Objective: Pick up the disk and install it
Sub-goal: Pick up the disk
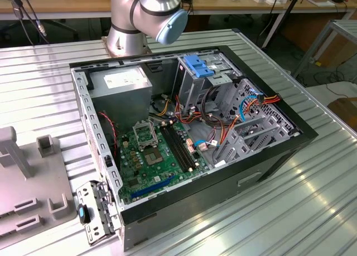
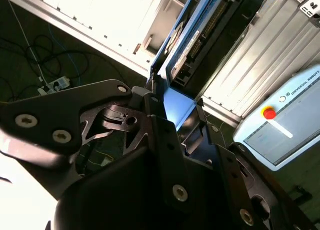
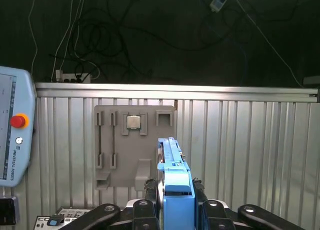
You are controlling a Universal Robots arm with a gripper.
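One disk [image 3: 171, 157], a dark drive in a bright blue frame, is held on edge by the gripper [image 3: 174, 187]. In the first wrist view its black fingers [image 3: 149, 189] are drawn in narrowly against the disk's two flat sides. Beyond the disk a grey holder plate [image 3: 135, 155] is seen on the ribbed metal table [image 3: 250, 140], with a small square chip [image 3: 133, 122] seated in it. A pendant [image 3: 15, 125] with a red button is seen at the table's edge. In the second wrist view the disk [image 2: 192, 34] is shown edge-on, projecting from the gripper [image 2: 172, 107]. In the exterior view an open computer case [image 1: 268, 172] is laid on the table [image 1: 312, 211], with the arm [image 1: 145, 16] mounted just behind it. Inside the case a green motherboard [image 1: 150, 155] and a grey drive cage [image 1: 192, 86] topped by a blue latch [image 1: 199, 65] are seen.
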